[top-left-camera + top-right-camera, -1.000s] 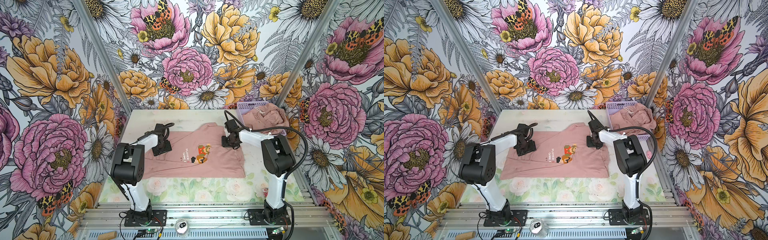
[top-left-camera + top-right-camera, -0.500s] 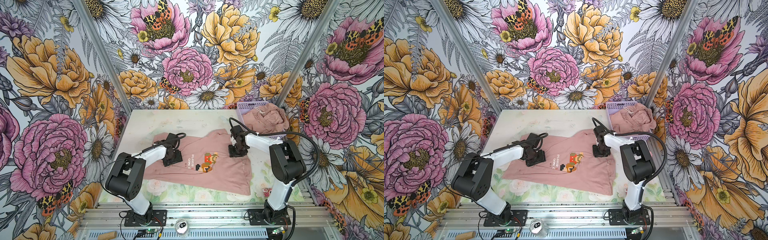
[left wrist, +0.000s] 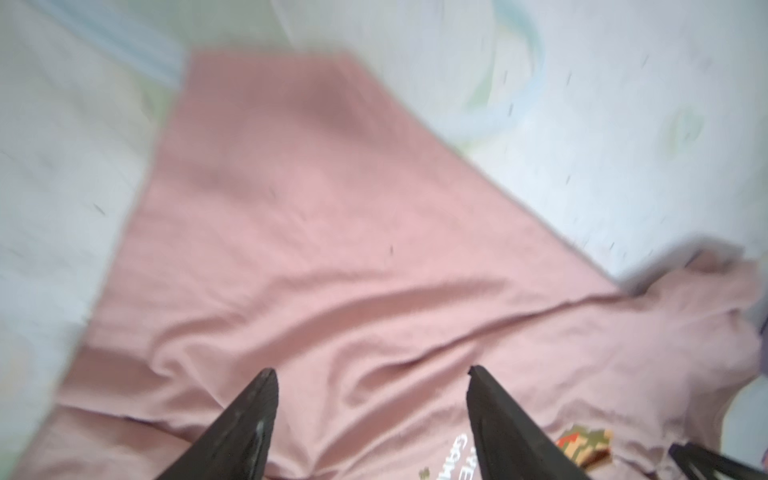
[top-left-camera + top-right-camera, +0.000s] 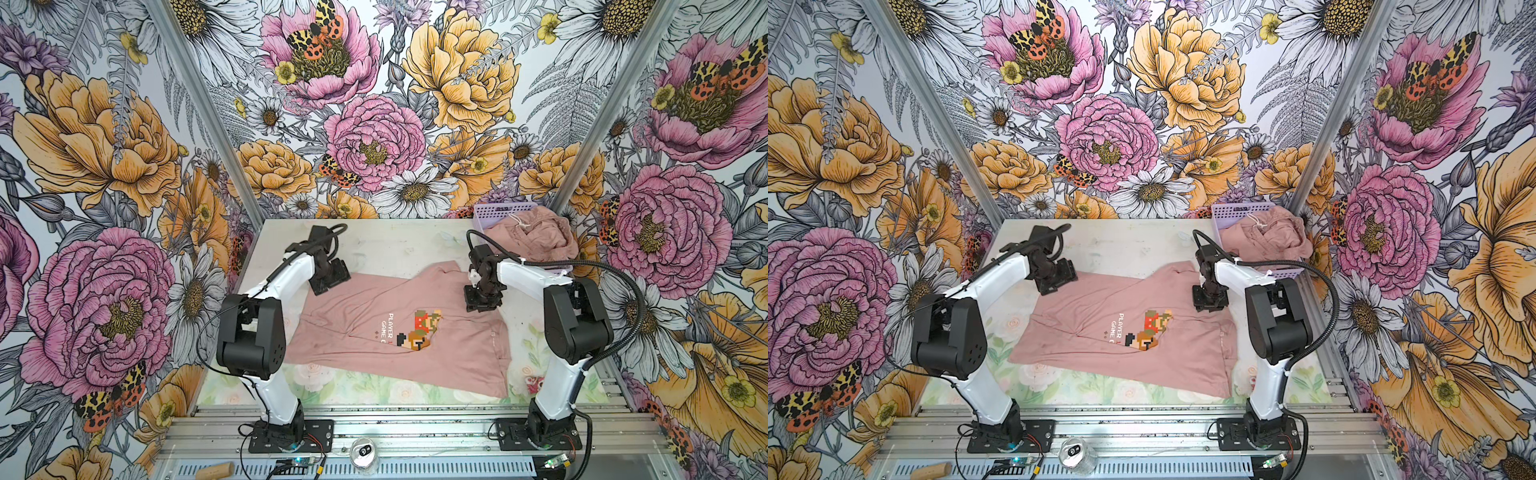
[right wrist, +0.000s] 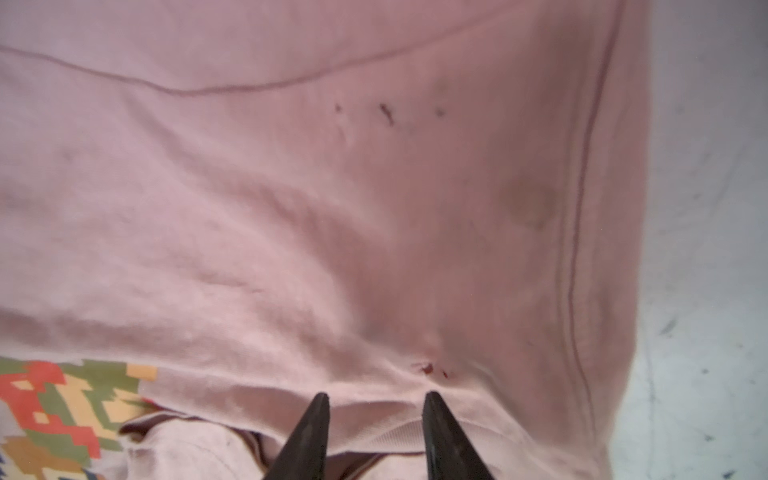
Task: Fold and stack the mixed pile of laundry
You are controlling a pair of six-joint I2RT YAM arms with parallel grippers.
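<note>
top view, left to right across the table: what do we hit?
left hand → pixel-art character print on the dusty-pink T-shirt → right hand → crumpled dusty-pink drawstring garment, sitting in the lilac perforated plastic basket

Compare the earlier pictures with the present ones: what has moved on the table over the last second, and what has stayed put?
The T-shirt has slid toward the near edge and to the right, and now lies skewed. The right gripper moved with it. The left gripper pushed in, then returned to the shirt's far left corner, jaws open. The basket and the garment in it stayed.
</note>
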